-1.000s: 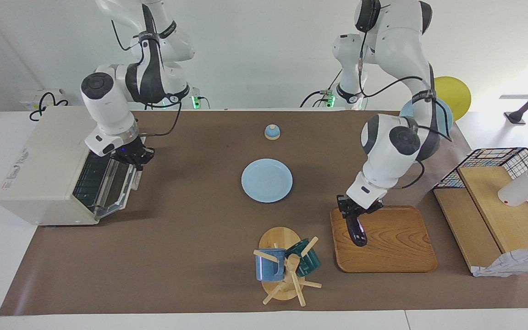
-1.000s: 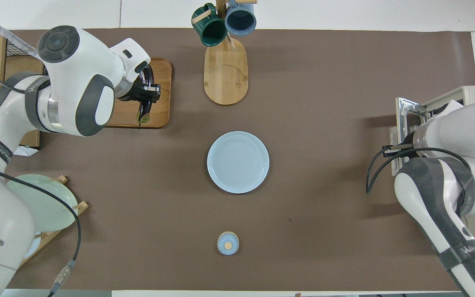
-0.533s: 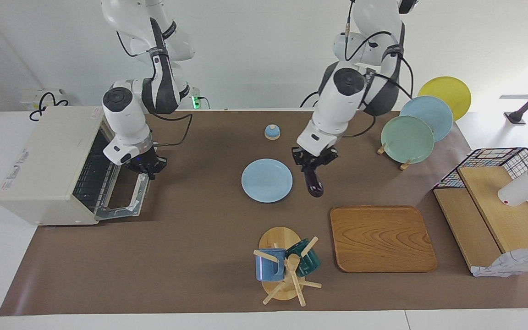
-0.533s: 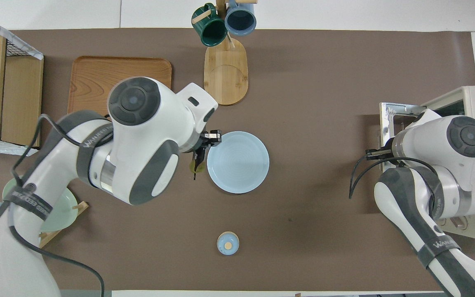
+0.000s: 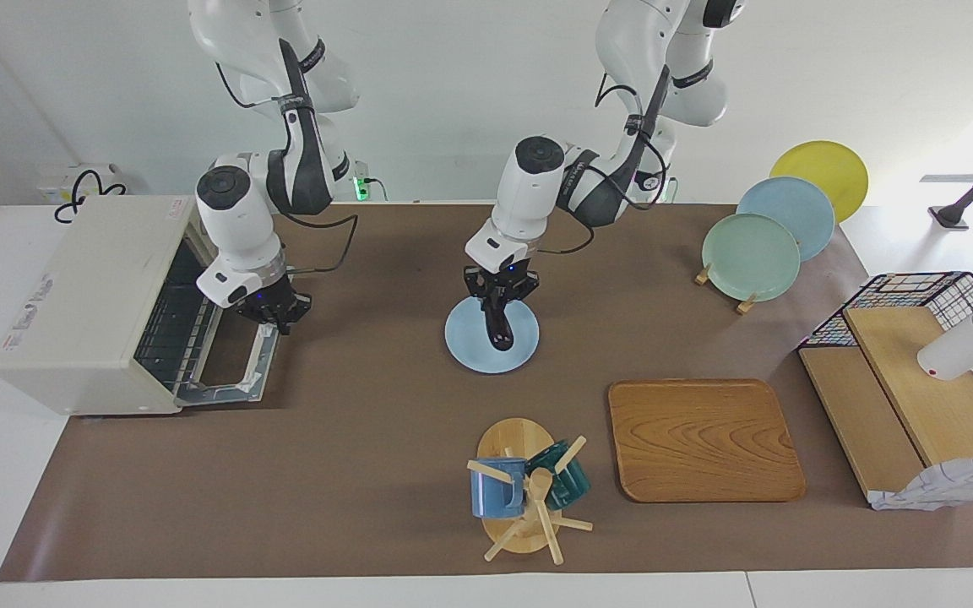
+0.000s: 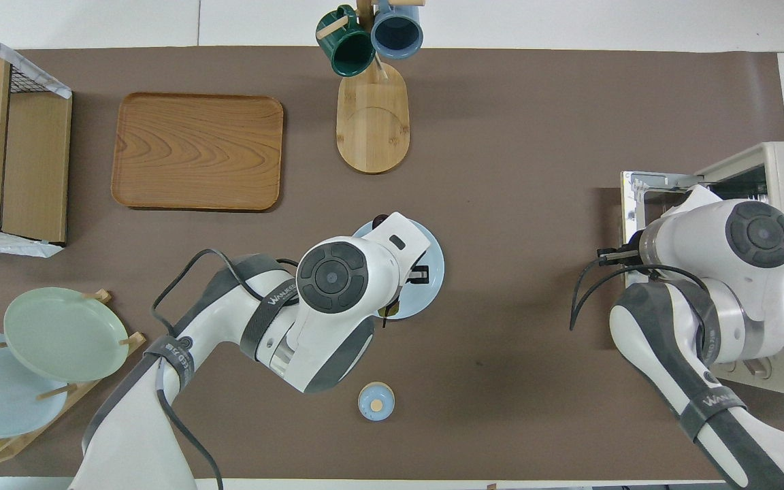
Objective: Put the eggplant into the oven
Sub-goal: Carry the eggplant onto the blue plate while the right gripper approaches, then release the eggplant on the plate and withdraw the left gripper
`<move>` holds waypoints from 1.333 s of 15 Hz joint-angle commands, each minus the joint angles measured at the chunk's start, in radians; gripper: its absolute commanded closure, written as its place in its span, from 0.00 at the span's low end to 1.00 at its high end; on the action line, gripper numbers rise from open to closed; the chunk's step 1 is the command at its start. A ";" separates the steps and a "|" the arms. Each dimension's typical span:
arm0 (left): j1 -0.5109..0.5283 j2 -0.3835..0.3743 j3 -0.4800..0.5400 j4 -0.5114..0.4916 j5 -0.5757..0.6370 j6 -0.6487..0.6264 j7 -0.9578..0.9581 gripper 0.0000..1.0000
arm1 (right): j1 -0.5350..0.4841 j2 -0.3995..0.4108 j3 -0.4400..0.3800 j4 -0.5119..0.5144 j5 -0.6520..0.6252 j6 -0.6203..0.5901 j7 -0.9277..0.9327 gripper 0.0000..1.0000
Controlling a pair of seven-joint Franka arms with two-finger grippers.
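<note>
Now midway through the carry: left claw [image 5: 501, 302] pinching the eggplant [image 5: 500, 328] by its middle, holding it roughly level over the blue plate [image 5: 465, 342] at frame centre. Oven [image 5: 73, 295] at frame left, door dropped open. Right claw [image 5: 271, 311] over the oven door's handle edge, fingers impossible to read. Next, probably: setting the eggplant down on the plate, with the right arm still at the oven.

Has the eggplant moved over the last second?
Yes. The left gripper carried the eggplant from the wooden tray to over the blue plate, toward the oven.
</note>
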 commanded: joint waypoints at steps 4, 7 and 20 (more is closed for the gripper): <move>-0.020 0.041 0.021 0.000 -0.017 0.055 0.013 1.00 | -0.019 0.041 -0.015 -0.015 -0.017 0.053 0.014 1.00; -0.019 0.041 0.021 0.000 -0.017 0.051 0.016 1.00 | 0.009 0.042 -0.014 -0.022 0.029 0.080 0.048 1.00; 0.244 -0.145 0.029 0.086 -0.010 -0.325 0.233 0.00 | 0.165 0.041 -0.012 0.158 0.092 -0.090 0.103 0.36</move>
